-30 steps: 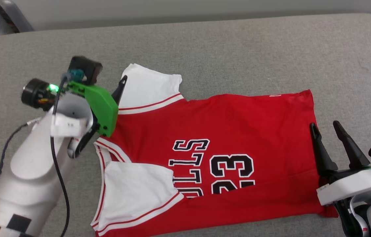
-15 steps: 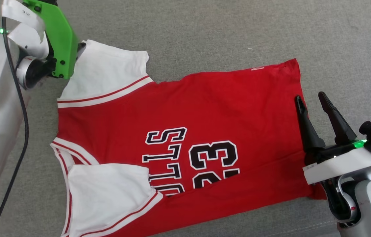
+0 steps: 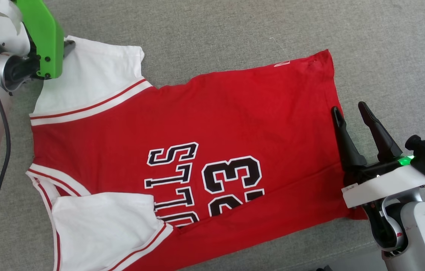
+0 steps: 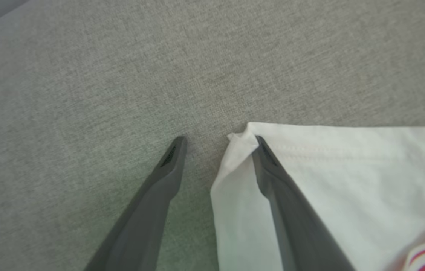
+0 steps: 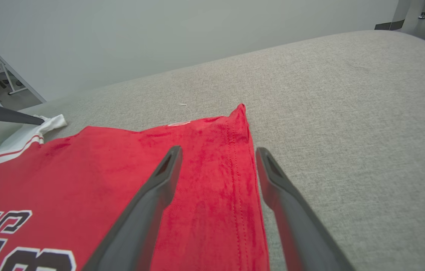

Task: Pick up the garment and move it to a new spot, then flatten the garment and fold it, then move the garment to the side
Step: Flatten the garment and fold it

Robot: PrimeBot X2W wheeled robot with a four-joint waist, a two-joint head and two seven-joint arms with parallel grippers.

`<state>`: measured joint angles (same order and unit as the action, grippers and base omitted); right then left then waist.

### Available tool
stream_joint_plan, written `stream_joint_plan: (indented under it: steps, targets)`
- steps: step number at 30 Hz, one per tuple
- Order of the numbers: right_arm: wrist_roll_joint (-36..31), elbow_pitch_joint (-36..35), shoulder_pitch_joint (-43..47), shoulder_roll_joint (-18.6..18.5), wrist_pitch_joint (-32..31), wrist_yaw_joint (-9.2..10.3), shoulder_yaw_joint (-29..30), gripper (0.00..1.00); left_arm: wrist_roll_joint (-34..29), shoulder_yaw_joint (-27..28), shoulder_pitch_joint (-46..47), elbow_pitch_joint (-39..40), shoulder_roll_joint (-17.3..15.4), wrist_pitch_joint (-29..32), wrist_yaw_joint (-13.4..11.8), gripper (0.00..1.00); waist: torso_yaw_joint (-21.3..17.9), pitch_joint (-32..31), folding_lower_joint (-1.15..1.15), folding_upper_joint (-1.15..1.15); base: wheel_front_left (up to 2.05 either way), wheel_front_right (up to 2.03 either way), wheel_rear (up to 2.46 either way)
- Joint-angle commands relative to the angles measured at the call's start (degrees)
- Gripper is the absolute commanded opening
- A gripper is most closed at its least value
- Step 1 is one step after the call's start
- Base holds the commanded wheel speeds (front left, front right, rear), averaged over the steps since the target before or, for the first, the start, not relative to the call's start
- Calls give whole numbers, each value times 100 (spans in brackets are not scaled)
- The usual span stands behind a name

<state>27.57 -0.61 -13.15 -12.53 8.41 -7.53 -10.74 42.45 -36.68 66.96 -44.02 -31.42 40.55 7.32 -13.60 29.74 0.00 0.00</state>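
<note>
Left gripper (image 4: 220,140), released, straddles a sleeve corner (image 4: 240,137) of the garment (image 3: 235,113), right gripper (image 5: 218,149) its hem (image 5: 240,169), released too: likely to fold it.

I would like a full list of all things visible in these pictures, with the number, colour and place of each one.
garment: one, red with white sleeves and black lettering, spread front up on the surface.
surface: one, grey fabric, under the garment.
thread: one, white, on the surface beyond the hem.
wall: one, pale grey, behind the surface.
bracket: one, green, on the left wrist.
cable: one, black, along the left arm.
left gripper: one, dark, open, astride a white sleeve corner.
right gripper: one, dark, open, astride the red hem edge.
</note>
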Motion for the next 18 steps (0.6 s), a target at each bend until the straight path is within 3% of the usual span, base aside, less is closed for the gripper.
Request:
stream_joint_plan:
  steps: [1,4,12,18]
  targets:
    - [58,23,-99,7,48,4,-11,100,110,-71,-79,-143,49,128,16,0,2,9,0,0,0,0,0]
    - [44,62,-109,-15,25,4,1,100,331,-93,-101,-213,119,190,16,0,69,-70,0,0,0,0,0]
    - [-12,92,-50,-170,-179,4,31,100,633,55,-287,-159,233,-478,16,0,179,-508,0,0,0,0,0]
    - [112,132,43,-610,-1287,4,61,100,854,162,-589,132,176,-857,16,0,337,-917,0,0,0,0,0]
